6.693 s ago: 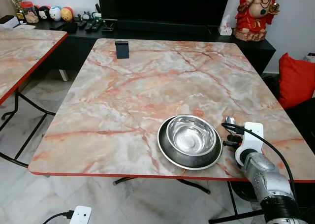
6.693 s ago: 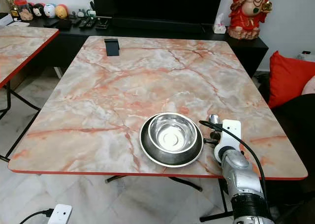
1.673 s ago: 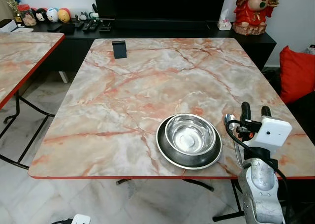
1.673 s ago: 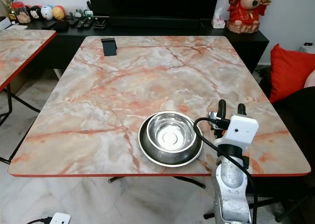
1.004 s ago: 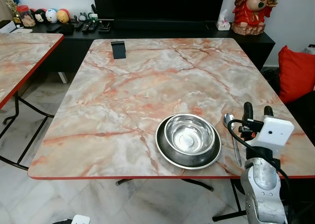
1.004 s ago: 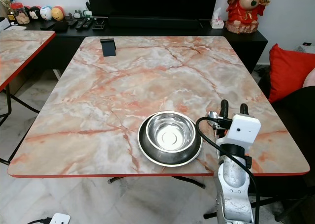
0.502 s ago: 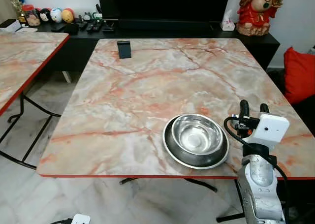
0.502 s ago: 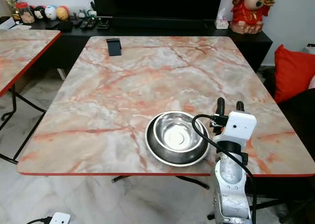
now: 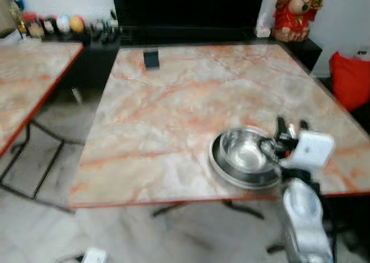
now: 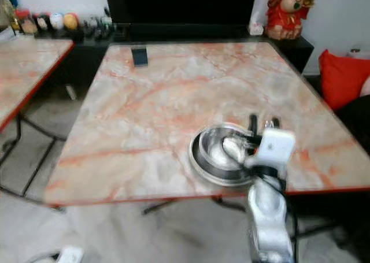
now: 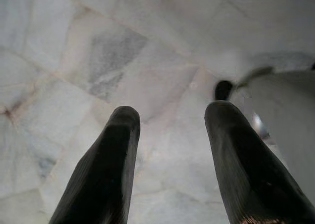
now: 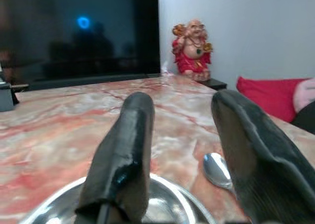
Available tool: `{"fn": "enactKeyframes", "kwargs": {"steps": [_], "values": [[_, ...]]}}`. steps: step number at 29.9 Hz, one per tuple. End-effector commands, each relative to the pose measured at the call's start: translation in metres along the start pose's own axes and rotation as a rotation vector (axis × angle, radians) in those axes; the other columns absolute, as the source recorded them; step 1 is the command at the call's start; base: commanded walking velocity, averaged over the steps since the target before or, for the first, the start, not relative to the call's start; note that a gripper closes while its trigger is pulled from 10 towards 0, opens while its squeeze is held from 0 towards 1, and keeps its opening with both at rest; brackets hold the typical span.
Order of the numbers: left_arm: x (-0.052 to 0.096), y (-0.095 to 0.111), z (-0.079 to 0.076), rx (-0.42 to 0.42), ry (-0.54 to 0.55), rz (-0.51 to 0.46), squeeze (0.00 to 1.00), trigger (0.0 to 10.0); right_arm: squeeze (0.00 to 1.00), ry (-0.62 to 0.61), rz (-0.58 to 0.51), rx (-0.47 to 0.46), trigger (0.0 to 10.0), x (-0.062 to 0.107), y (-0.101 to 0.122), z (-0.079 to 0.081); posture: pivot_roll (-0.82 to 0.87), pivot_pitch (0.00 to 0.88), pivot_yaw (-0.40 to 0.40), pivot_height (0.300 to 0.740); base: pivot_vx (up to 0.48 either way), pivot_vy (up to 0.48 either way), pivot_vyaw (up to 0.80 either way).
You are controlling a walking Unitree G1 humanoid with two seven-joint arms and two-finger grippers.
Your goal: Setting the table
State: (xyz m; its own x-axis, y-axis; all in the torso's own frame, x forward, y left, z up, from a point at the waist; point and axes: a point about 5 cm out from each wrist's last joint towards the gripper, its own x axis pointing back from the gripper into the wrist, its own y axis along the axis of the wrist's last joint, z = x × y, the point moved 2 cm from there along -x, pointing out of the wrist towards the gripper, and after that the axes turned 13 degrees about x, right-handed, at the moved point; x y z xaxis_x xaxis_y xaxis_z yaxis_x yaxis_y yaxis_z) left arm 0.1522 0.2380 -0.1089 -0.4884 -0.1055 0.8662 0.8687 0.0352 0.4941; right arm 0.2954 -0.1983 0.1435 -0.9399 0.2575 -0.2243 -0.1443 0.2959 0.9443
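A steel bowl (image 9: 240,150) sits inside a dark round plate (image 9: 217,166) near the front right of the marble table (image 9: 173,101). My right gripper (image 9: 292,125) is raised just right of the bowl, fingers open and pointing toward the far side, nothing between them. In the right wrist view the bowl's rim (image 12: 167,189) lies below the open right gripper (image 12: 179,101), and a metal spoon (image 12: 216,169) rests on the marble beside the bowl. My left gripper (image 11: 170,113) hangs open over pale floor tiles. Both eye views are blurred.
A second marble table (image 9: 29,72) stands at the left. A small black stand (image 9: 151,59) is at the table's far left. Behind are a dark TV console, a red statue (image 9: 292,11) and a red cushion (image 9: 350,78). A white power strip (image 9: 95,255) lies on the floor.
The right gripper, low at the spoon in the earliest frames, has risen and stands open beside the bowl. The whole picture has shifted and blurred with camera motion.
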Motion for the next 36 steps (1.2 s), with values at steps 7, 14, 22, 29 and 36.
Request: {"fn": "enactKeyframes", "kwargs": {"steps": [7, 14, 22, 29, 36], "values": [[0.0015, -0.0039, 0.008, -0.005, 0.018, 0.017, 0.0, 10.0, 0.0, 0.027, -0.032, -0.019, 10.0, -0.0035, 0.0088, 0.0089, 0.0, 0.0, 0.003, 0.728, 0.0, 0.356, 0.0], [0.0015, -0.0034, 0.0077, -0.007, 0.014, 0.014, 0.0, 10.0, 0.0, 0.028, -0.042, -0.023, 10.0, -0.0042, 0.0105, 0.0099, 0.0, 0.0, 0.002, 0.728, 0.0, 0.351, 0.0], [0.0012, -0.0024, 0.0075, -0.004, 0.016, 0.013, 0.0, 10.0, 0.0, 0.032, -0.04, -0.02, 10.0, -0.005, 0.01, 0.0101, 0.01, 0.0, -0.003, 0.728, 0.0, 0.337, 0.0], [0.0011, -0.0019, 0.0071, 0.005, 0.017, 0.011, 0.0, 10.0, 0.0, 0.04, -0.036, -0.019, 10.0, -0.0057, 0.0092, 0.0129, 0.02, 0.0, -0.008, 0.728, 0.0, 0.303, 0.0], [0.0009, -0.0012, 0.0069, 0.011, 0.018, 0.008, 0.0, 10.0, 0.0, 0.046, -0.036, -0.022, 10.0, -0.008, 0.0099, 0.0149, 0.02, 0.0, -0.012, 0.728, 0.0, 0.291, 0.0]]}}
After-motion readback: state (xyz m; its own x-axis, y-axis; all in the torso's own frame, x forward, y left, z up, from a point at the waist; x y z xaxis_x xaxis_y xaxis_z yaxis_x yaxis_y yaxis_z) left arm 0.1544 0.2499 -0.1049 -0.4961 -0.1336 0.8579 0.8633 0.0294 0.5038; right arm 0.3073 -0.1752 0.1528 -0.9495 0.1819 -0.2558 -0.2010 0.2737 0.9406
